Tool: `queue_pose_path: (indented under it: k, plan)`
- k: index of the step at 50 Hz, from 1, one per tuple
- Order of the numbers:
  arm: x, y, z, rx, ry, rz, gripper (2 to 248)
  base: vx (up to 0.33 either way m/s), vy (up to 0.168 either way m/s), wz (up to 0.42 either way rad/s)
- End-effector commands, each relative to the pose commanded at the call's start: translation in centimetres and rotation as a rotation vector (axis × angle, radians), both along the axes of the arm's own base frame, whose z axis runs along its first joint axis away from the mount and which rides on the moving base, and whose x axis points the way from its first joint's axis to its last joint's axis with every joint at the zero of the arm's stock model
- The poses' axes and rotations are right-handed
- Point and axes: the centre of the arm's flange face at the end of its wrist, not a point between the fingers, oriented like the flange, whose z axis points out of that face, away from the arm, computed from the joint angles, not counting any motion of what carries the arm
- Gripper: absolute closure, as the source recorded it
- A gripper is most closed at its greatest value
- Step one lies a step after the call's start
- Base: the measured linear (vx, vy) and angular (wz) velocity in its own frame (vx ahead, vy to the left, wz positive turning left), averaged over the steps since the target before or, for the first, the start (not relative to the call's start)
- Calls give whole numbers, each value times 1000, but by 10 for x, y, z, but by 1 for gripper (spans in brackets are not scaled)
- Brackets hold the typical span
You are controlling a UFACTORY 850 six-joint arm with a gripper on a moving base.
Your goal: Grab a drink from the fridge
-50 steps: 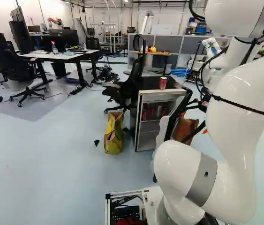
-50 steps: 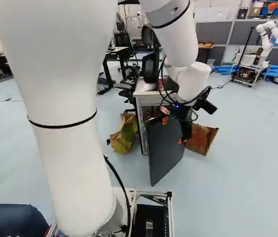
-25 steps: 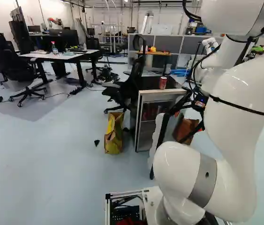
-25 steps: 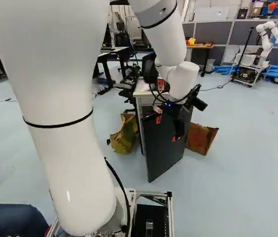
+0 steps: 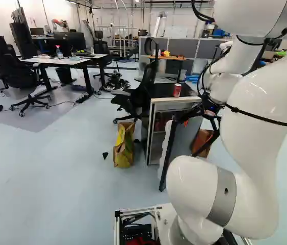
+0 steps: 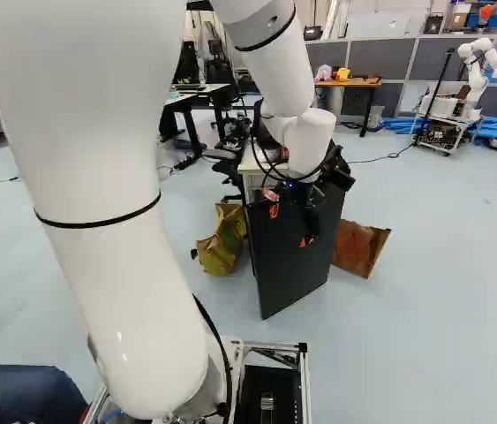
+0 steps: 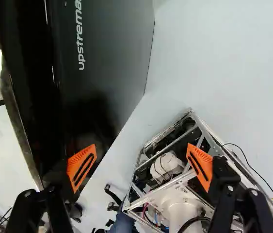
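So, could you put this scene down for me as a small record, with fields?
Place: small black-topped fridge
Entrance: flat dark-grey door, standing open
Drink in plain sight: red metal can, upright on top of the fridge
Jaws: orange-padded, spread wide apart, close by the door
Held: nothing
On the floor nearby: yellow-green paper bag; brown paper bag

The arm is coloured glossy white and banded in grey and black. The pincer is finished in black, its pads in orange striped with black. The fridge is edged in pale grey; its door is faced in charcoal and marked with white lettering. The can is coloured red. Brown is shown by the paper bag, pale blue by the floor.
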Motion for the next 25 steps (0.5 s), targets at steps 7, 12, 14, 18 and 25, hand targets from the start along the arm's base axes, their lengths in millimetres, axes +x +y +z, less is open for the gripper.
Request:
queue_pose_path:
  k: [7, 12, 14, 18, 25]
  plan:
    - [5, 9, 0, -13, -9, 24, 3, 0, 0, 0]
    - [9, 15, 0, -24, -16, 42, 3, 0, 0, 0]
    - [10, 18, 0, -28, -19, 50, 3, 0, 0, 0]
    - [13, 22, 0, -37, -24, 65, 3, 0, 0, 0]
    - [18, 31, 0, -54, -34, 93, 3, 0, 0, 0]
